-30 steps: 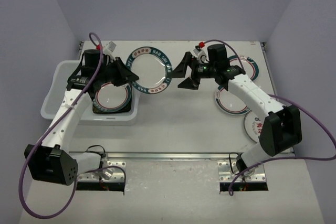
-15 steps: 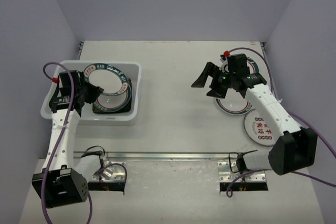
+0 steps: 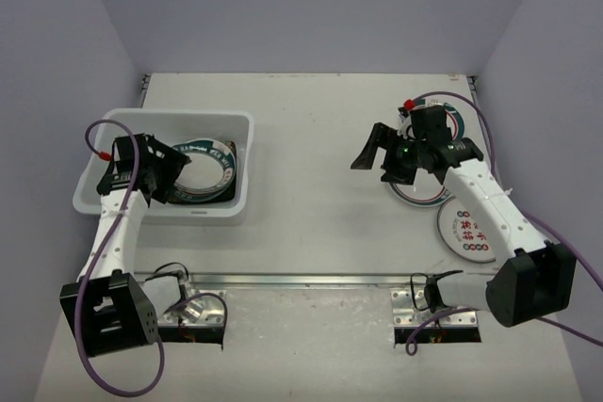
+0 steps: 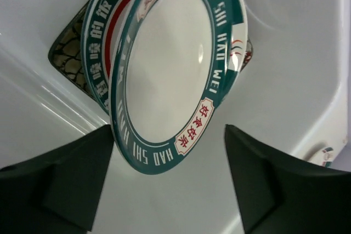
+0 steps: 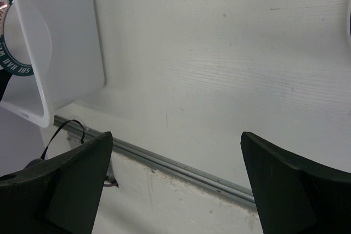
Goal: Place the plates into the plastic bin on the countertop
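Observation:
The plastic bin (image 3: pixel 105 121) stands on the countertop (image 3: pixel 320 223) at the left. Inside it a round teal-rimmed plate (image 3: pixel 205 168) lies tilted on another round plate (image 4: pixel 100 36) and a black square plate (image 4: pixel 67 54). My left gripper (image 3: pixel 170 176) is inside the bin, open, its fingers (image 4: pixel 66 179) on either side of the top plate's near rim (image 4: pixel 159 160) without touching it. My right gripper (image 3: pixel 375 162) hangs open and empty over bare countertop. Just right of it lie a teal-banded plate (image 3: pixel 422 193), a red-character plate (image 3: pixel 468 230) and a third plate (image 3: pixel 456 121), partly hidden by the arm.
A metal rail (image 3: pixel 311 278) runs along the near edge of the countertop, with both arm bases below it. The right wrist view shows that rail (image 5: pixel 181 164) and the bin's corner (image 5: pixel 55 42) at the upper left. Grey walls close in the sides and back.
My left arm carried the teal-rimmed plate from mid-table into the bin and opened; the plate now lies on the stack. My right arm drew back to the right, toward its plates.

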Robot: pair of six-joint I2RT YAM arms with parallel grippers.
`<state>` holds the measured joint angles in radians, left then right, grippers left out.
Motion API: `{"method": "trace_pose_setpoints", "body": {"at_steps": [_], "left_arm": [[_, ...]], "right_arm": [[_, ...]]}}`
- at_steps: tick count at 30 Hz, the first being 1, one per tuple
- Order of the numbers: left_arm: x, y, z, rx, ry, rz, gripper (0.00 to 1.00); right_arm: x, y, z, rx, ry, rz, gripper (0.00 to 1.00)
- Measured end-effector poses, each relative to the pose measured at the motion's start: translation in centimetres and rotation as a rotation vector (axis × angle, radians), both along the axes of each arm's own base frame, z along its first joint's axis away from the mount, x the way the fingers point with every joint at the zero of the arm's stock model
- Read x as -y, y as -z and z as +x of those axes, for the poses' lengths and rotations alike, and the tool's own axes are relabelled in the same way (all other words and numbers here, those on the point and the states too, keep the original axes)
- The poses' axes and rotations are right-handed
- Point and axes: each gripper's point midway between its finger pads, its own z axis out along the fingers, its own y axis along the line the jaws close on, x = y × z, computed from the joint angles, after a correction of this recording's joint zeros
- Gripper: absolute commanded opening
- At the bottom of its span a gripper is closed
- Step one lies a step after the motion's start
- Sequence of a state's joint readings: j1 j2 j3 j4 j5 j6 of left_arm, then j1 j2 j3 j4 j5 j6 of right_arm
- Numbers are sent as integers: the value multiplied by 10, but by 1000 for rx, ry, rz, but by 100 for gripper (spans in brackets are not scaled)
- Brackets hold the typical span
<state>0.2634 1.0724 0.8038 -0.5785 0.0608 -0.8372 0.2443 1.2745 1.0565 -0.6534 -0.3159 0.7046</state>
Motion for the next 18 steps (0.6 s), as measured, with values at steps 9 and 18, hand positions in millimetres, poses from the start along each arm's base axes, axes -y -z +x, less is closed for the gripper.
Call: {"method": "trace_pose_setpoints", "body": {"at_steps": [9,18], "left_arm": [[-6,9,-11,-124,24,37,100],[3,-43,-2,-39,141,65,100]], "right_arm": [[7,3,2,-27,16,-49,99],[15,-19,32,-31,43,-132,99]]}}
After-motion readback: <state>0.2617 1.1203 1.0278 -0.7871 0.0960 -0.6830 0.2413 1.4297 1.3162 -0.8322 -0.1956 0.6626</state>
